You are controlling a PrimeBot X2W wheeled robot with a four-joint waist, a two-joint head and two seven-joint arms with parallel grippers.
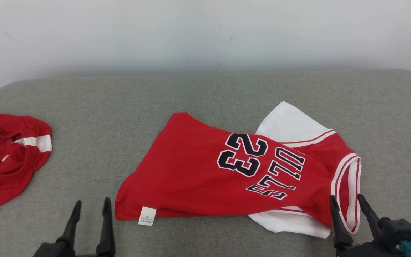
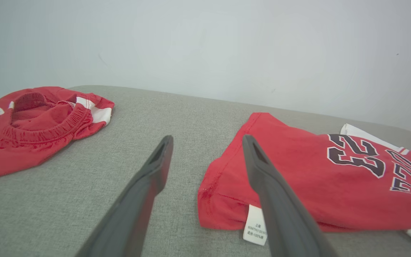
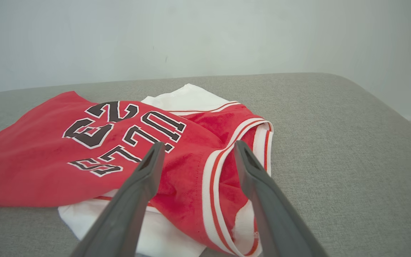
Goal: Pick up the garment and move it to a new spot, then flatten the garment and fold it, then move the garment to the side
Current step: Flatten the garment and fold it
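The garment [image 1: 205, 171] is a red jersey with white sleeves and black "23" lettering, lying folded over itself on the grey cushion [image 1: 205, 92]. A white label hangs at its near left corner. My left gripper [image 1: 91, 203] stands open just left of that corner, with nothing between its fingers. In the left wrist view the garment [image 2: 298, 171] lies to the right, its hem behind the right finger of the left gripper [image 2: 207, 140]. My right gripper [image 1: 348, 198] is open at the neckline end. The right wrist view shows the right gripper [image 3: 197, 144] above the collar of the garment [image 3: 84, 157], holding nothing.
A second red piece of clothing [image 1: 5, 157] with an elastic waistband lies crumpled at the cushion's left end, also seen as red shorts [image 2: 30, 125] in the left wrist view. A pale wall [image 1: 205, 32] rises behind the cushion. The cushion's right edge [image 3: 387, 107] curves down.
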